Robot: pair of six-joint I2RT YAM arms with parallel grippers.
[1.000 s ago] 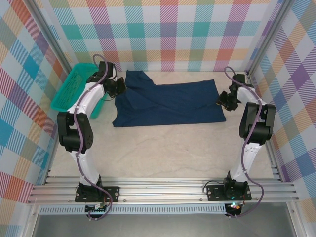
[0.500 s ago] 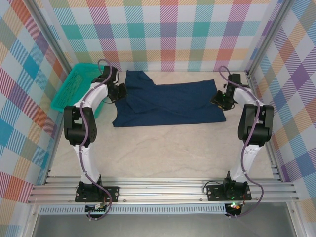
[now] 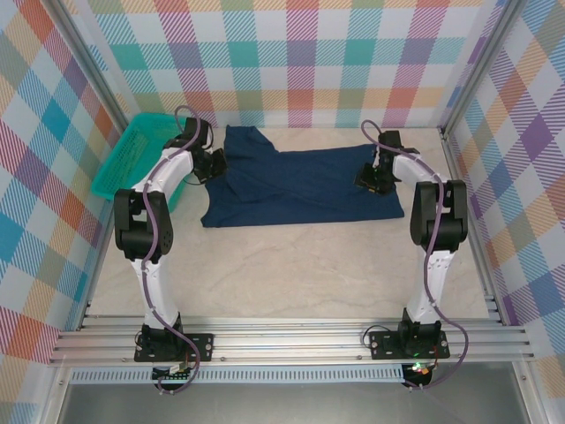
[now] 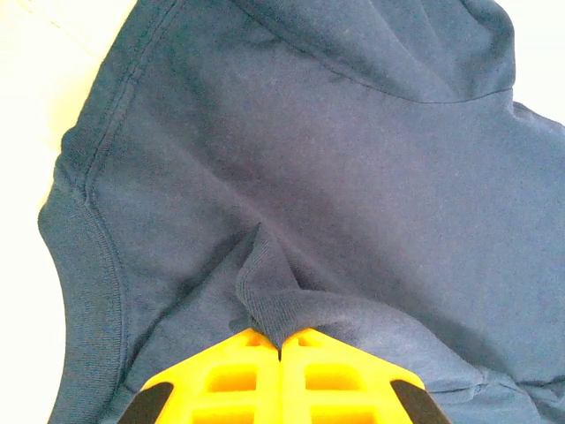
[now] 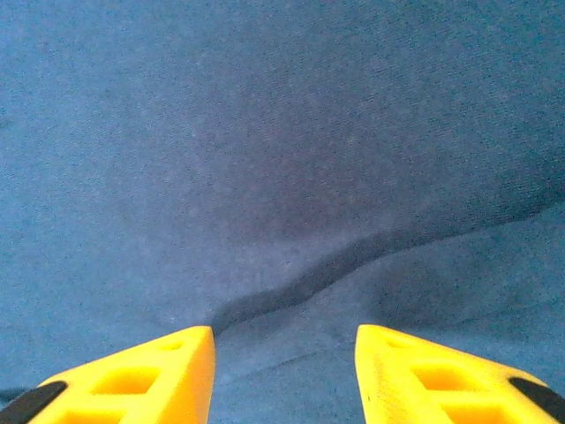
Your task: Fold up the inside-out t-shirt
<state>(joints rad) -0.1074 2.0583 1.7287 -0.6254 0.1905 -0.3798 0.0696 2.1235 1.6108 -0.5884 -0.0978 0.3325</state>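
- While the navy t-shirt [image 3: 300, 185] lies spread flat along the far side of the counter [image 3: 291, 265], the top view puts the left claw [image 3: 214, 163] at the shirt's left edge, near the teal mesh basket [image 3: 119, 168]. The right claw [image 3: 366, 179] is over the shirt's right end. From up here I cannot tell how either claw's jaws stand.
- In the left wrist view, the left claw [image 4: 281, 346] is clenched on a pinched ridge of the cloth. A ribbed band [image 4: 84, 300] curves beside it, a detail too small to make out from above.
- In the right wrist view, the right claw [image 5: 284, 353] is released, its fingers [image 5: 159, 371] wide apart close over the cloth and a soft crease [image 5: 335, 261] ahead of them.
- I judge the grasp for the first fold half made. Next, the right claw needs to drop and close on fabric, and then both should lift together so the cloth does not skew.
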